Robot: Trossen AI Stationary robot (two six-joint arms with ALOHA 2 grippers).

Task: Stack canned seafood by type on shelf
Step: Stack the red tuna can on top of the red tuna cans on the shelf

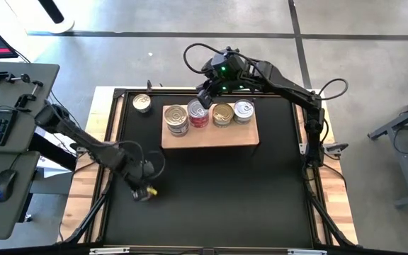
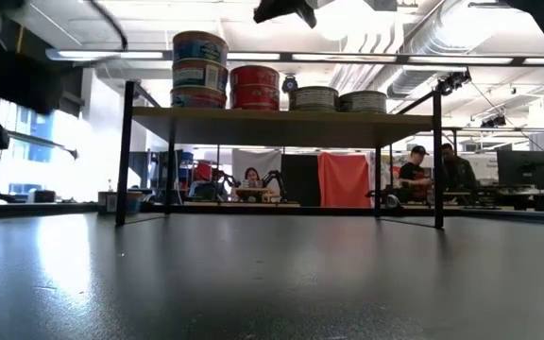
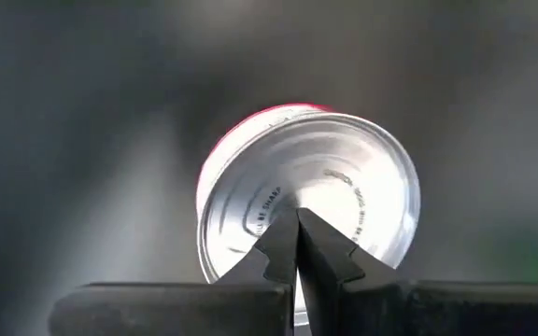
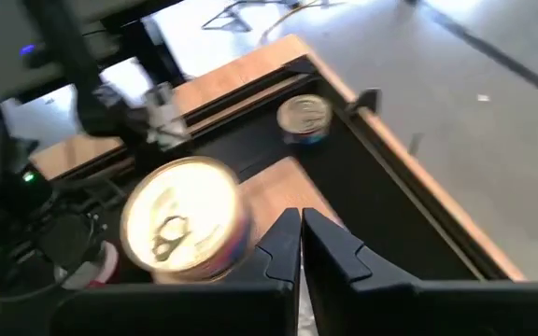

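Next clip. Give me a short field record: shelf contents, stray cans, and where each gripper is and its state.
shelf: wooden top on a dark frame, four stacks in a row
stacks: blue-label stack three high; red stack two high; two single cans
stray can: on the black mat, off the shelf's left end
left gripper: shut, near the table's front left; a red-sided can lies just beyond its tips
right gripper: shut, above the shelf's back edge

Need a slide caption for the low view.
Four can stacks on the shelf, tallest at left; people at desks behind.
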